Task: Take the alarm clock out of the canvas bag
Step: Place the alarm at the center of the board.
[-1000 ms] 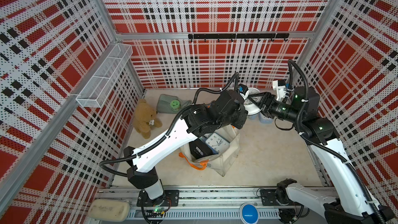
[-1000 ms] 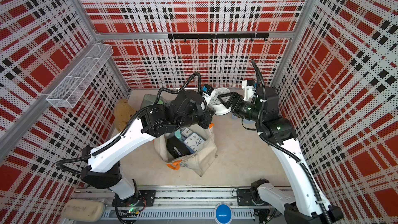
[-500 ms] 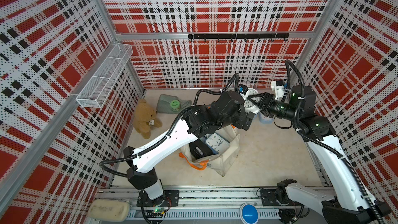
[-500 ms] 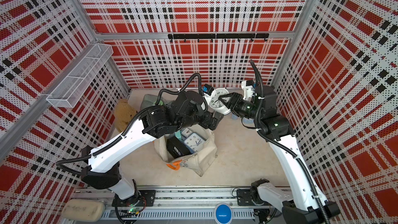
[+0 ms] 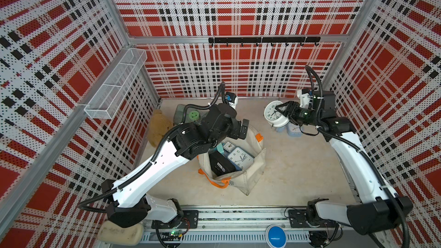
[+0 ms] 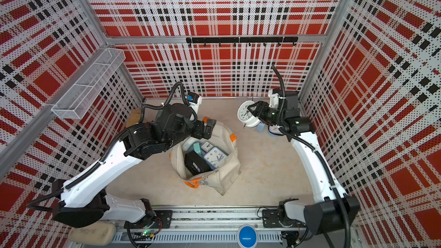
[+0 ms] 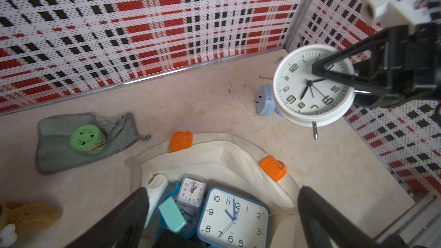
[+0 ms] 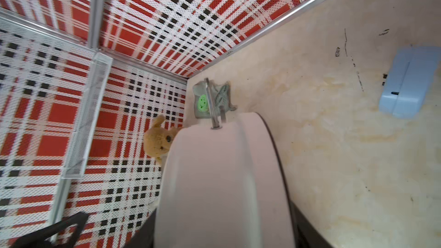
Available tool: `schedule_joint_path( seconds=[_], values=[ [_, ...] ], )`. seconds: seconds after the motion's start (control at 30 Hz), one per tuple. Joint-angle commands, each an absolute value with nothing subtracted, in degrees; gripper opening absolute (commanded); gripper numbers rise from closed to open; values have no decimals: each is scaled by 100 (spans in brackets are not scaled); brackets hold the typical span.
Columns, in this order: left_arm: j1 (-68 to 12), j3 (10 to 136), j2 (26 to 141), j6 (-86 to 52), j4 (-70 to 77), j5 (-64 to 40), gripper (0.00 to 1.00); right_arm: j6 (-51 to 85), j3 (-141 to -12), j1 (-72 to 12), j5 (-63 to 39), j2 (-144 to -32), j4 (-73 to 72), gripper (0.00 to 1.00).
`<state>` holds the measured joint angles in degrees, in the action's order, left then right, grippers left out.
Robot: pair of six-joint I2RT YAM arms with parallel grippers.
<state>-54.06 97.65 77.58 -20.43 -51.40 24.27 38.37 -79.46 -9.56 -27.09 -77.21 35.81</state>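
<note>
The cream canvas bag [image 5: 253, 172] [image 6: 224, 177] with orange patches stands open mid-floor. Inside lie a blue-rimmed square clock [image 5: 239, 158] [image 7: 233, 218], a small clear clock [image 7: 192, 190] and a black box clock [image 5: 220, 165]. A white round alarm clock [image 5: 274, 115] [image 6: 247, 115] [image 7: 310, 87] [image 8: 222, 175] hangs in the air at the back right, outside the bag. My right gripper [image 5: 278, 113] [image 6: 250, 113] is shut on it, one finger across its face. Above the bag's far rim, my left gripper [image 5: 242, 130] [image 6: 207, 128] [image 7: 222, 223] stands wide open and holds nothing.
Light blue clocks [image 5: 293, 130] [image 7: 263, 101] [image 8: 408, 82] rest on the floor under the held clock. At the back left lie a grey-green cloth with a green-lidded jar [image 7: 87, 137] and a teddy bear [image 5: 158, 127]. The left wall carries a wire basket [image 5: 114, 87].
My left gripper has opened, let go of the white round clock and drawn back over the bag. The clock stays in my right gripper at the back right.
</note>
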Motion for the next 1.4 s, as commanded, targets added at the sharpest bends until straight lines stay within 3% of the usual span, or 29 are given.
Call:
schedule_joint_path(
  seconds=[0.0,0.13,0.27,0.5,0.67,0.97,1.37],
  values=[
    [-5235,9609,7689,-2153,-5036,2469,99,3002,-8391,-940,-2654,-8385,3380,61],
    [-5125,9469,7769,-2170,-4980,2312,99,2591,-8886,-929,-2882,-9195,3790,62],
    [-5016,9244,7892,-2247,-4742,2118,99,2894,-8688,-932,-3208,-9763,3226,60],
    [-4966,9237,8122,-2329,-4563,1860,99,4121,-8475,-1039,-2967,-10487,2041,60],
    [-4949,9222,8062,-2329,-4562,1824,99,4266,-8881,-1226,-2345,-11078,2283,59],
    [-4774,9110,7854,-2338,-4612,1690,99,4076,-9009,-1395,-1590,-11498,2344,61],
    [-4765,9337,7998,-2364,-4667,1607,99,3973,-9089,-1389,-1294,-11514,2661,76]
  ],
)
